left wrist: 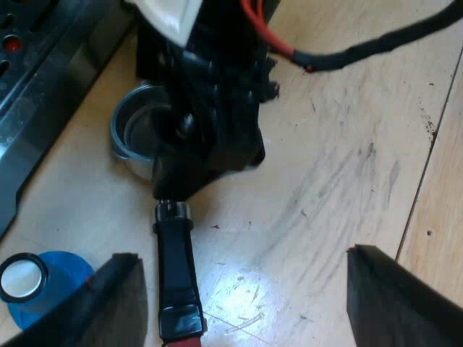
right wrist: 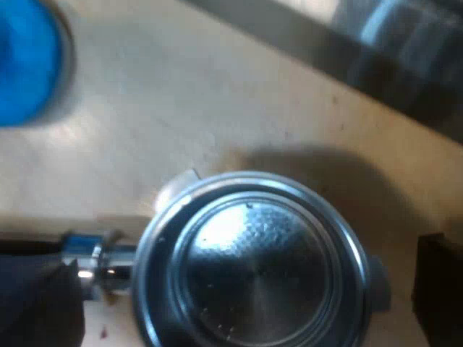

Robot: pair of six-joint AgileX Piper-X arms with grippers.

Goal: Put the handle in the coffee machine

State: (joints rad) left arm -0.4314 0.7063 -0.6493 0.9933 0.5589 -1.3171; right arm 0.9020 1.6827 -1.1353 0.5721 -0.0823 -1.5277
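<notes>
The metal holder (left wrist: 134, 130) lies on the wooden table, its dark handle (left wrist: 177, 275) ending in red toward my left gripper (left wrist: 257, 296). That gripper is open, hovering just off the handle's red end with nothing between its fingers. My right gripper (left wrist: 199, 152) hangs directly over the holder's basket and neck. In the right wrist view the basket (right wrist: 253, 267) sits close below, with one finger (right wrist: 438, 282) standing clear of its rim and the neck (right wrist: 101, 264) on the opposite side; my right gripper (right wrist: 239, 289) is open around it.
A blue tamper (left wrist: 43, 289) stands beside the handle's end, also seen as the blue tamper (right wrist: 25, 61). The espresso machine's dark base (left wrist: 36, 79) lies just beyond the basket, as does the machine's edge (right wrist: 362, 50). Bare wood spreads away from the machine.
</notes>
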